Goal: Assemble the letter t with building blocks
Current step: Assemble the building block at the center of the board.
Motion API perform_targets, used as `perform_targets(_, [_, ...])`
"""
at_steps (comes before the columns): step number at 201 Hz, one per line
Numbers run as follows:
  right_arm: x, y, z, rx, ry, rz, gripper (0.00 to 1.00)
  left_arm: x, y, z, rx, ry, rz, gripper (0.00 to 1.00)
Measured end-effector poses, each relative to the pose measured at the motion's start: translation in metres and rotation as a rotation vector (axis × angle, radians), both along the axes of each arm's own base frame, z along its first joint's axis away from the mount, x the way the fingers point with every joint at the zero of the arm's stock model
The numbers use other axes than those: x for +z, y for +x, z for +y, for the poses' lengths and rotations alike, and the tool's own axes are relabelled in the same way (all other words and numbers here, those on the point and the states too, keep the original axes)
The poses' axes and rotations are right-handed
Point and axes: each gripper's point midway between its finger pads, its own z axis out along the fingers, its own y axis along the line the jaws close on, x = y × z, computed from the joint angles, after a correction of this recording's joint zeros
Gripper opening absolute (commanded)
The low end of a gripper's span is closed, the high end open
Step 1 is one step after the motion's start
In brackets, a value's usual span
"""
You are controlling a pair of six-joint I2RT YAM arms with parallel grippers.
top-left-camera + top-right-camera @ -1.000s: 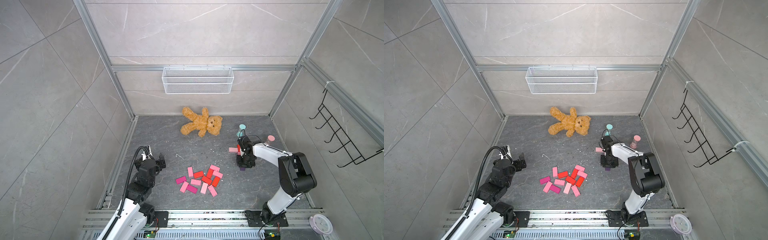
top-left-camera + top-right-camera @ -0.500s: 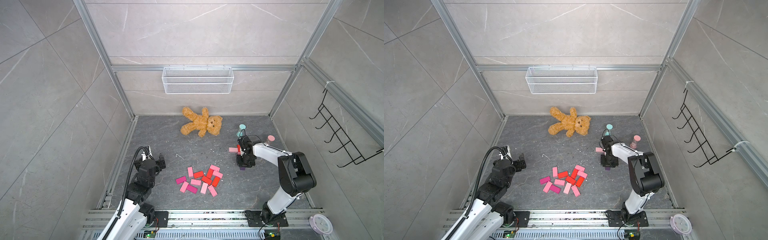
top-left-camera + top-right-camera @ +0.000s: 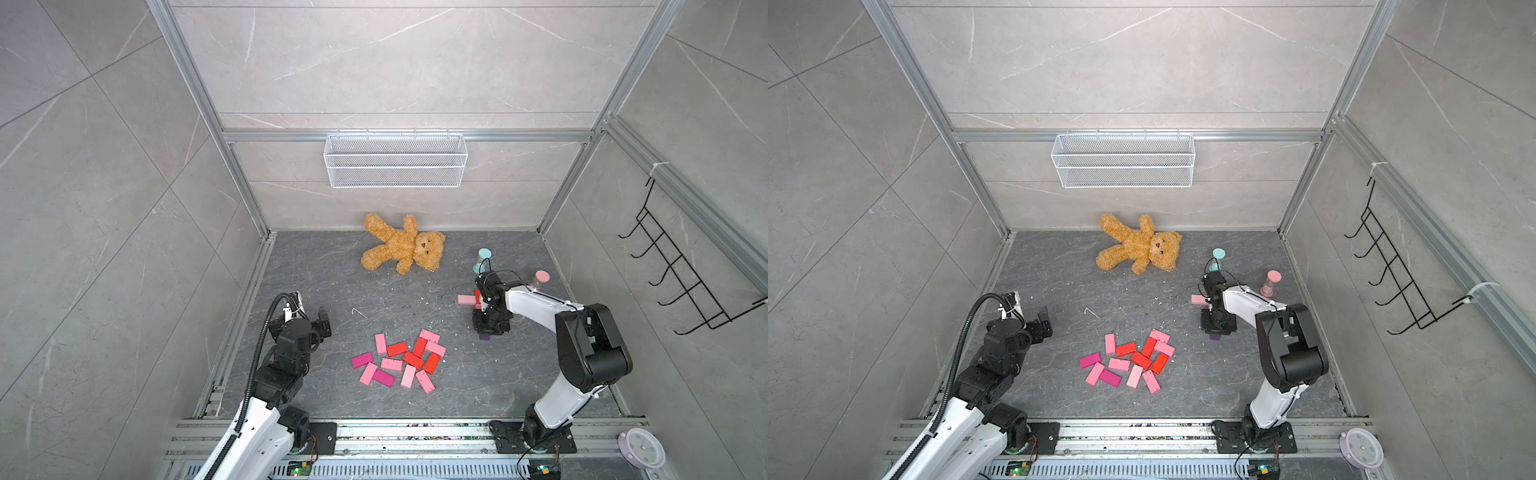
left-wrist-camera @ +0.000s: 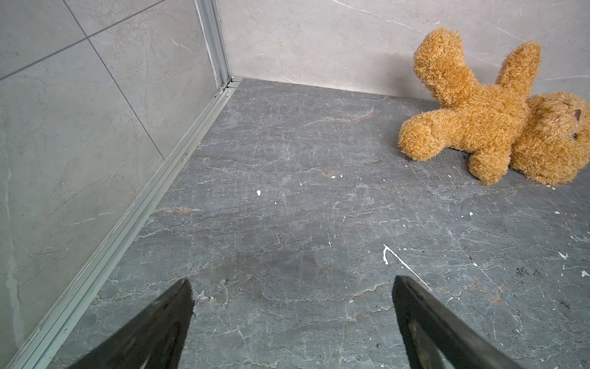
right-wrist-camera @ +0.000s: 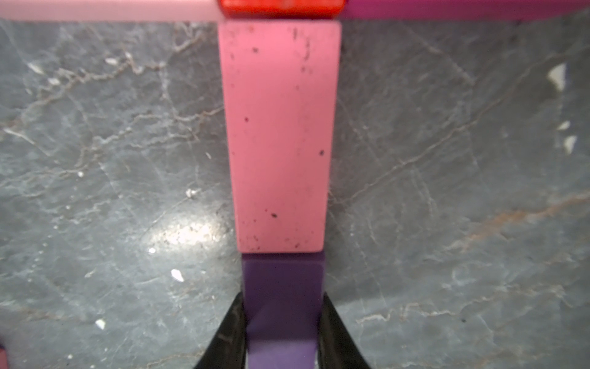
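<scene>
One purple block [image 5: 282,281] is clamped in your right jaws, long axis in line with the pink block [image 5: 277,134], butting its end opposite the red block [image 5: 281,6]; left jaws gape, well apart from it.

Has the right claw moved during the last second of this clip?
No. The right claw stays shut on the purple block, at the same spot relative to the teal hourglass in both top views.
</scene>
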Motion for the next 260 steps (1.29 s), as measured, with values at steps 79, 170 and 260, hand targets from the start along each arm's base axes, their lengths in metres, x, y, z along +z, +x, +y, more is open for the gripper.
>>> perform_targets(79, [0.0002, 0.0026, 0.0006, 0.000, 0.000, -0.002, 0.29, 0.0000, 0.0000, 0.0000, 0.000, 0.000, 0.000, 1.00])
perform_targets(170, [0.0003, 0.0058, 0.0009, -0.014, 0.001, -0.004, 0.42, -0.0004, 0.0002, -0.0001, 0.000, 0.001, 0.001, 1.00])
perform_targets(260, [0.0001, 0.0057, 0.0023, -0.020, 0.017, 0.000, 0.71, -0.0006, 0.0003, -0.0001, 0.000, 0.001, 0.002, 0.99])
